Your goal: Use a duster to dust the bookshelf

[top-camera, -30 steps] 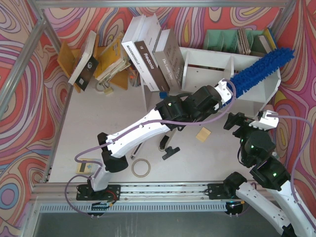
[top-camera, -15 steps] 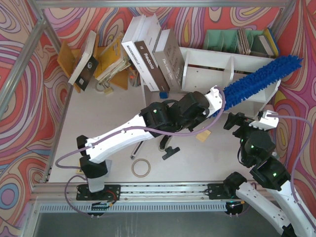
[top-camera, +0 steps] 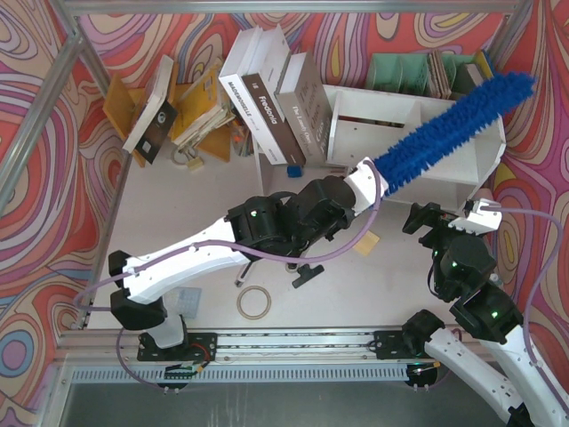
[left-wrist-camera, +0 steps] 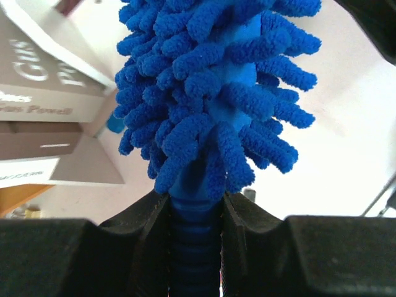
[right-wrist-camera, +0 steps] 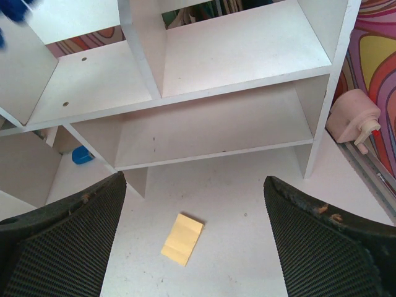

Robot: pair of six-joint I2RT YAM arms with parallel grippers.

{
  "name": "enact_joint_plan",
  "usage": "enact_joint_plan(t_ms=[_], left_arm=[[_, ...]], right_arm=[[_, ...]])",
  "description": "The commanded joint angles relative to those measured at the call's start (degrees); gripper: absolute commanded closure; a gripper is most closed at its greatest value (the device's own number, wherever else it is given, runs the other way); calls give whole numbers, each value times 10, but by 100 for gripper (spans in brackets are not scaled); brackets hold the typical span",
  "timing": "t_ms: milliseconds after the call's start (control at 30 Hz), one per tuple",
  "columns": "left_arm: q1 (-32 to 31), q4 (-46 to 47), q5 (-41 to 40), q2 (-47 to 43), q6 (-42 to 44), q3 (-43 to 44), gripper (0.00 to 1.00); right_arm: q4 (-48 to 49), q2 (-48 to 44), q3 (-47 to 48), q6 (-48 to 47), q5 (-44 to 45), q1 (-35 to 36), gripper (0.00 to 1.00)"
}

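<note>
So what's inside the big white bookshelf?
The bookshelf looks bare on the boards that show in the right wrist view, upper tier and lower. From above, the duster in the left gripper stretches over it and hides part. Its left end is cut off.

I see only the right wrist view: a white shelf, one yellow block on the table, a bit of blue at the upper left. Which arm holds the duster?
Observer: The left one. In the left wrist view, the left tool is shut on the handle of the duster.
Operator: Where does its head point?
Observer: Seen from above, it runs diagonally over the right half of the bookshelf, with the tip past the far right corner.
Operator: What is behind the shelf?
Observer: A pale green file organiser stands behind its right half.
</note>
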Motion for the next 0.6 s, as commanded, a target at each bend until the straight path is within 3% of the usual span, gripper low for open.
enact_joint_plan(t_ms=[0, 300, 567], left_arm=[[10, 61, -109, -16, -15, 4, 100], [46, -44, -152, 86, -20, 139, 100], [59, -84, -117, 154, -19, 216, 100]], right_arm=[[8, -1, -2, 3, 9, -1, 18], [8, -3, -2, 2, 10, -1, 18], [8, -7, -2, 2, 10, -1, 18]])
